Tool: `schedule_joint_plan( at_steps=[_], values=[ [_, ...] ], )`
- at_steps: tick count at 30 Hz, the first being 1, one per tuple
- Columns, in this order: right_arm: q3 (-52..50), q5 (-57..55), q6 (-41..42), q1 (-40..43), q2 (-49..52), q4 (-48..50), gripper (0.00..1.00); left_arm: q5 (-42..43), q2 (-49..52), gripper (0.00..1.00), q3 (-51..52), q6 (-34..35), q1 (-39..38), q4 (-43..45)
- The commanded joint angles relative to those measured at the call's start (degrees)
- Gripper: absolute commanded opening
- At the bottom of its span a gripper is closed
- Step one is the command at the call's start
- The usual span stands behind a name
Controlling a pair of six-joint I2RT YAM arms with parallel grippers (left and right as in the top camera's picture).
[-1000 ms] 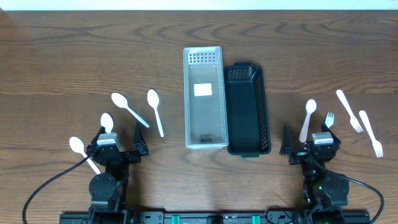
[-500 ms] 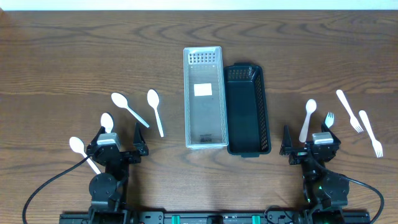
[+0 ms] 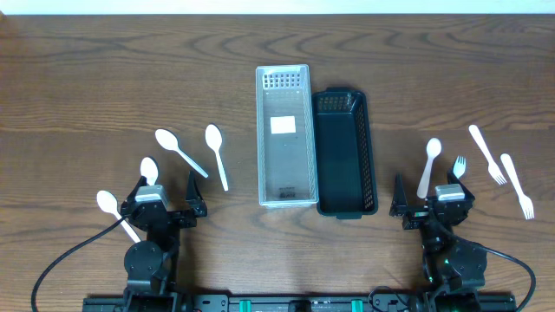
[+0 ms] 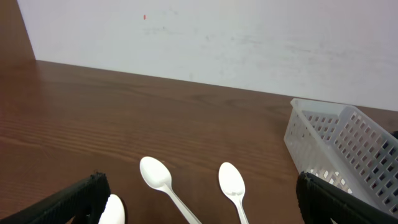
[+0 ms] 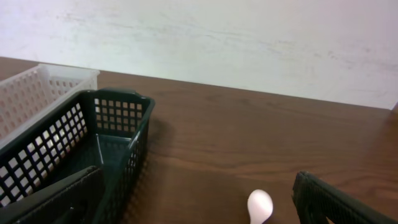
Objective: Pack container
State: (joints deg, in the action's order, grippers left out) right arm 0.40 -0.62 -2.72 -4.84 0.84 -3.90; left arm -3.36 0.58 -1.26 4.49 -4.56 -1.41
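A clear white basket and a black basket stand side by side mid-table, both empty but for a white label in the clear one. Several white spoons lie at the left: two ahead of my left gripper, one by it, one to its left. A white spoon, two white forks and a light blue one lie at the right near my right gripper. Both grippers are open and empty, raised at the front edge. The left wrist view shows three spoons.
The clear basket's corner shows at the right of the left wrist view. The black basket fills the left of the right wrist view, with a spoon's bowl between the fingers. A white wall stands behind the table.
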Motion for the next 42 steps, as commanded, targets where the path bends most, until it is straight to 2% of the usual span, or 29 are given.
schedule_joint_plan(
  at_steps=[1,8,14,20,26,29,32,42],
  values=[
    [-0.1,1.1,3.9,-0.4,-0.3,-0.3,0.99,-0.5,-0.3,0.98,1.0,0.3,0.3,-2.4],
    [2.4,1.1,13.1,-0.4,1.7,-2.7,0.99,-0.3,1.2,0.98,-5.7,2.5,0.2,-5.8],
    [14.6,0.9,13.4,0.0,9.8,-10.7,0.99,-0.3,13.3,0.98,-20.3,2.4,0.2,-13.7],
    [32.7,0.9,13.4,2.8,25.9,-24.9,0.99,-0.3,32.2,0.98,-39.6,2.4,0.2,-27.3],
    [56.2,0.9,13.1,8.0,48.9,-46.5,0.99,-0.3,48.0,0.98,-56.3,2.4,0.3,-41.5],
    [67.5,0.9,12.9,9.7,60.1,-57.7,0.99,-0.3,52.1,0.98,-58.2,2.5,0.2,-43.0],
    [74.4,2.3,13.0,10.0,68.3,-60.8,0.99,-0.3,54.6,0.98,-58.2,2.5,0.3,-44.2],
    [76.8,-0.2,13.2,12.3,88.3,-57.2,0.99,-0.3,57.5,0.98,-58.2,2.4,0.3,-46.1]
  ],
)
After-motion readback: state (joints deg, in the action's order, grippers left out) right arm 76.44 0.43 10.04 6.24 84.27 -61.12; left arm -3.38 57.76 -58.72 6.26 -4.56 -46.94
